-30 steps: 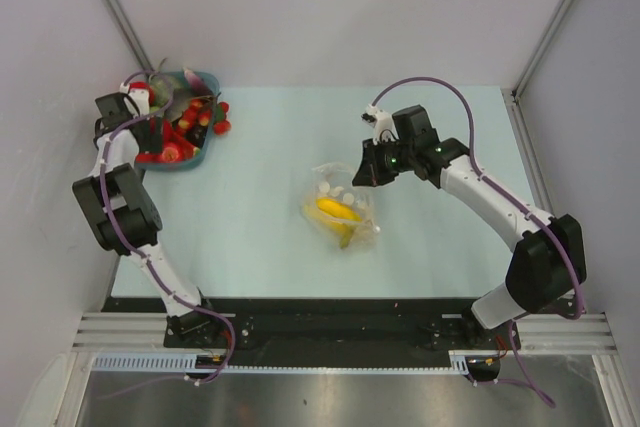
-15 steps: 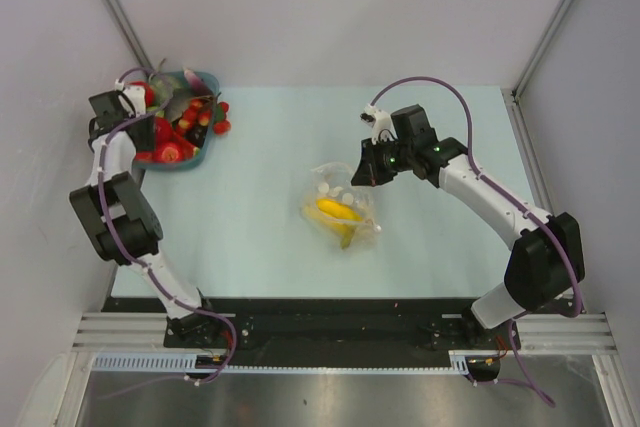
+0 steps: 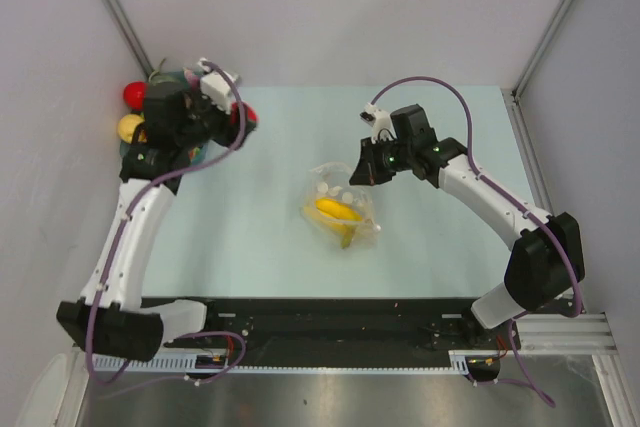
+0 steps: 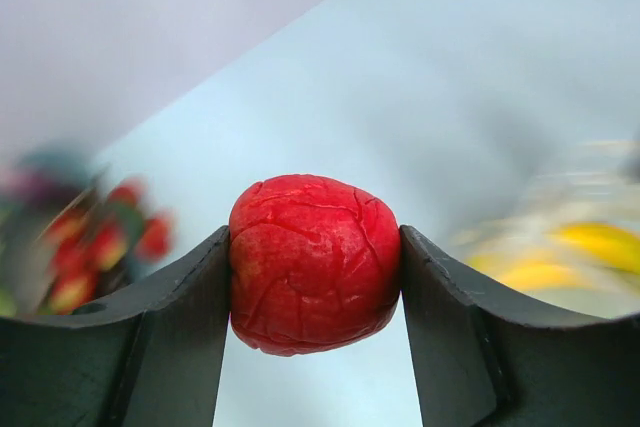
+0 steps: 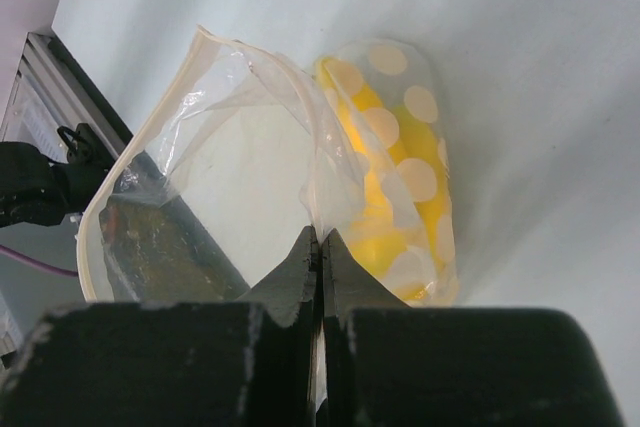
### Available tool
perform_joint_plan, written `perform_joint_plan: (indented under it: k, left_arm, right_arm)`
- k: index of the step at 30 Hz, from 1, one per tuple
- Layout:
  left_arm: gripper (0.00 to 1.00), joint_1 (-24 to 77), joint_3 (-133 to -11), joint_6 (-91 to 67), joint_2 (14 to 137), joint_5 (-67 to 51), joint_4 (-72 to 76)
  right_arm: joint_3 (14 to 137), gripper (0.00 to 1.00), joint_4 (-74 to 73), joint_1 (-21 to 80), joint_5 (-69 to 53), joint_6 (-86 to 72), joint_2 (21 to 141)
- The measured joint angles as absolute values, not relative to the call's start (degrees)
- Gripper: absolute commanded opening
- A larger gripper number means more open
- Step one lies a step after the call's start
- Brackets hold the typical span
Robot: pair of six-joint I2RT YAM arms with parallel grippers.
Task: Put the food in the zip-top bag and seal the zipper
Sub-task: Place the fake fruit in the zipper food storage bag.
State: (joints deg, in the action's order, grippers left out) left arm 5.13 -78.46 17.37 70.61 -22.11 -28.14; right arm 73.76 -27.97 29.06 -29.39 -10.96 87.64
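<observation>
Red fruit point(image 4: 315, 262) in left pincer point(image 4: 315, 247); yellow fruit point(image 3: 335, 210) inside open bag point(image 3: 352, 187)

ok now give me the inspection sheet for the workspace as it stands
surface: pale blue table, no spills seen
job's things: zip-top bag mid-table, zipper unsealed, yellow food inside; red fruit in grip; red round and yellow round at far left
clutter: blue basket, mostly hidden by the left arm
grippers: left fingers clamped on the red fruit; right fingers shut on the bag's edge
cables: purple cable looped along each arm
surroundings: pale walls, metal rail at the near edge
</observation>
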Motion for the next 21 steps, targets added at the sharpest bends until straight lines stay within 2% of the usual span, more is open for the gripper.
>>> perform_joint_plan:
  k: [5,12,19,21]
  left_arm:
    - [0.46,22.79,-77.21,13.69,63.81,-27.16,-28.64]
    - [0.48,34.22,-70.11,11.94,67.26,-27.09,-31.48]
    - [0.68,36.84,-69.1,11.79,73.34,-25.08,-35.27]
    - [0.84,36.84,-69.12,11.4,73.49,-24.58,-35.33]
  right_arm:
    - [73.76,0.0,-27.97,29.8,-29.45,-12.01,87.61]
    - [73.76,0.0,-27.83,30.04,-29.89,-12.78,87.53]
    - [73.76,0.0,-27.55,30.15,-30.5,-13.43,87.53]
    - [73.76,0.0,-27.53,30.26,-30.72,-13.5,87.53]
